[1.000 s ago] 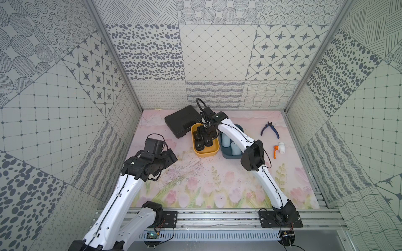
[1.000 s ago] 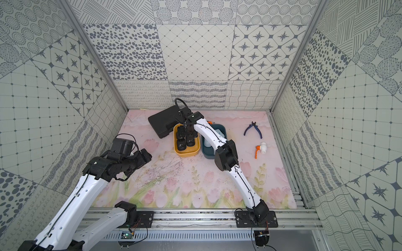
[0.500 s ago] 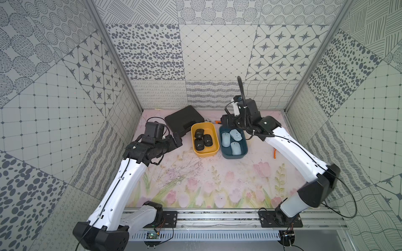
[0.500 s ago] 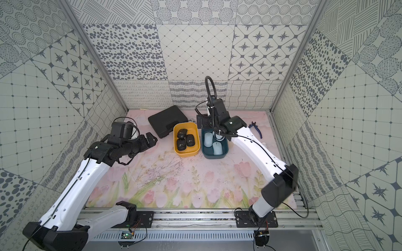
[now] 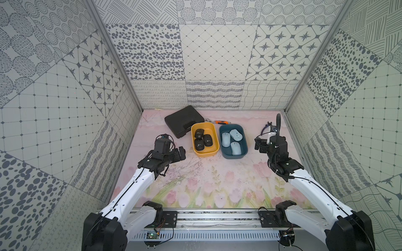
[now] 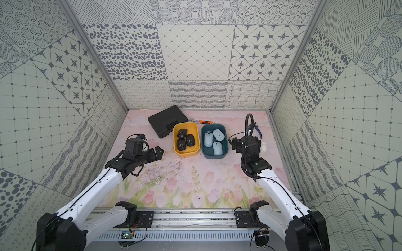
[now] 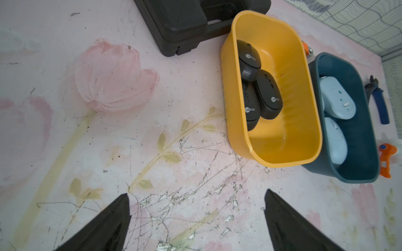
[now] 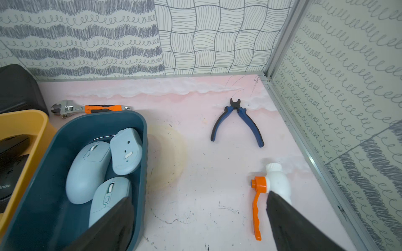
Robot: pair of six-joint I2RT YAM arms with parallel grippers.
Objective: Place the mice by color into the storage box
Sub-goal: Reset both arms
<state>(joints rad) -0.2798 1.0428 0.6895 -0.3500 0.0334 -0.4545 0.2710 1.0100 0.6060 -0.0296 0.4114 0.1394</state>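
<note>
all six mice are sitting sorted near the middle of the table's back edge: three black mice are lying in the yellow bin, and three pale blue mice in the teal bin just beside it. the left gripper is hovering with jaws spread wide and empty, between the yellow bin and the table's left edge. the right gripper is hanging equally wide and empty, toward the right edge. the sorting is looking finished, so the job is withdrawing cleanly: lifting first, then keeping the right finger off the teal rim and the plastic valve.
</note>
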